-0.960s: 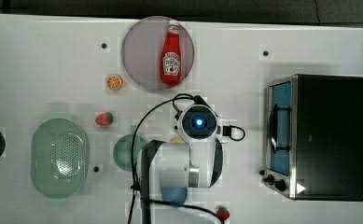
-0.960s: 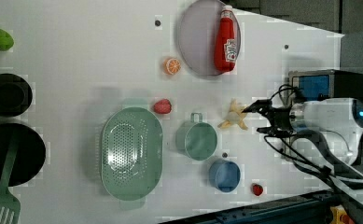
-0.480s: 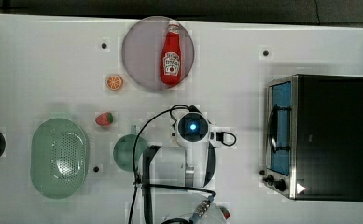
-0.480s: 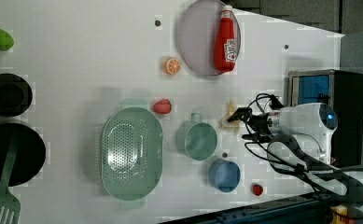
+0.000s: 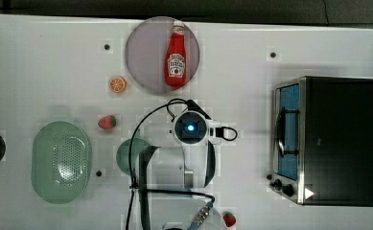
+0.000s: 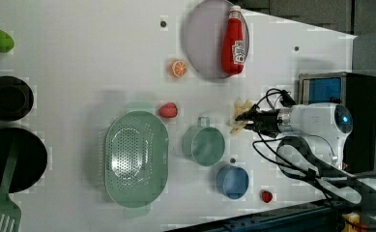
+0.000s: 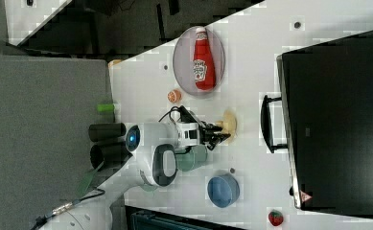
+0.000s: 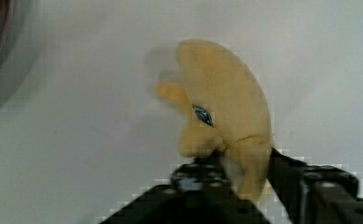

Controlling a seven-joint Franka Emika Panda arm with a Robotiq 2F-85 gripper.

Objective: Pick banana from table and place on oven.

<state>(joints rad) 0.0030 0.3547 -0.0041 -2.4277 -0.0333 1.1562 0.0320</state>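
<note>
While the arm reaches low over the white desk (image 5: 40, 57), the scene reads as follows.

Banana: the pale yellow banana (image 8: 226, 116) lies on the desk between the grey plate and the green cup; in the left view it shows as a tan shape (image 6: 240, 116) just off the arm's dark tip.

Pincer: the pincer (image 8: 244, 170) stands narrow, one black finger (image 8: 202, 172) on each side of the banana's near end, both touching the fruit. In the right view the pincer (image 7: 217, 134) meets the banana (image 7: 229, 122) at the desk surface; whether the fruit is lifted off the desk I cannot tell.

Banana against pincer: its near end sits between the fingers, and the rest curves out beyond them.

Oven: the oven (image 5: 337, 139) stands at the top view's right, well apart from the banana, its black top bare and its door shut.

Nearby: a ketchup bottle (image 5: 176, 57) lies on the grey plate (image 5: 143, 52); an orange slice (image 6: 178, 68), a strawberry (image 6: 168, 110), a green cup (image 6: 205, 145) and a blue cup (image 6: 232, 181) sit on the desk.
</note>
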